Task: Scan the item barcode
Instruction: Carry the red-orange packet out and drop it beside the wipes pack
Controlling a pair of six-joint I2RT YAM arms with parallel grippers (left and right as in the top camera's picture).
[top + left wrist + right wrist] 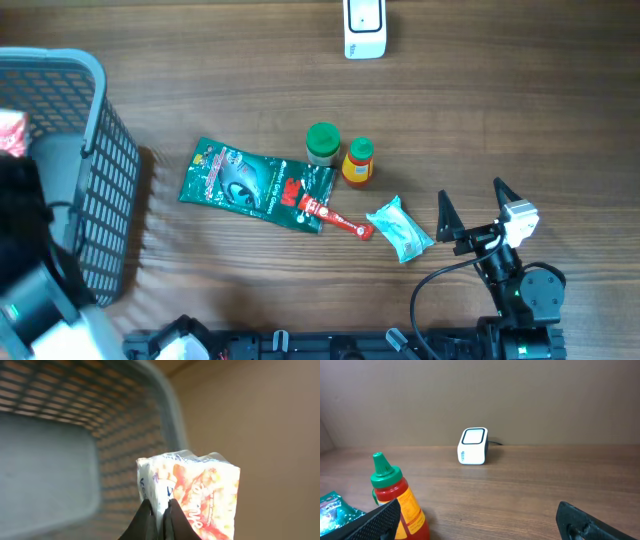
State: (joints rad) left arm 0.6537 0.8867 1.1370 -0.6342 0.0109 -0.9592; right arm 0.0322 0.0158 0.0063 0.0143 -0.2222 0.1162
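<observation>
My left gripper (pixel 159 506) is shut on the edge of a white packet with orange and red print (pixel 197 487), and holds it above the inside of the grey basket (pixel 55 455). From overhead, a bit of that packet (pixel 10 132) shows at the far left over the basket (pixel 105 150), with the dark gripper itself just below it. The white barcode scanner (pixel 364 28) stands at the table's far edge, and the right wrist view has the scanner (pixel 472 446) straight ahead. My right gripper (pixel 470 195) rests open at the near right, nothing between its fingers (pixel 375 521).
On the table lie a green packet (pixel 255 185), a slim red stick with a knobbed end and a light blue packet (pixel 400 230). A green-lidded jar (pixel 322 143) and a red bottle with a yellow label (pixel 358 162) stand together; the bottle (pixel 395 502) is some way ahead and to the left of my right gripper.
</observation>
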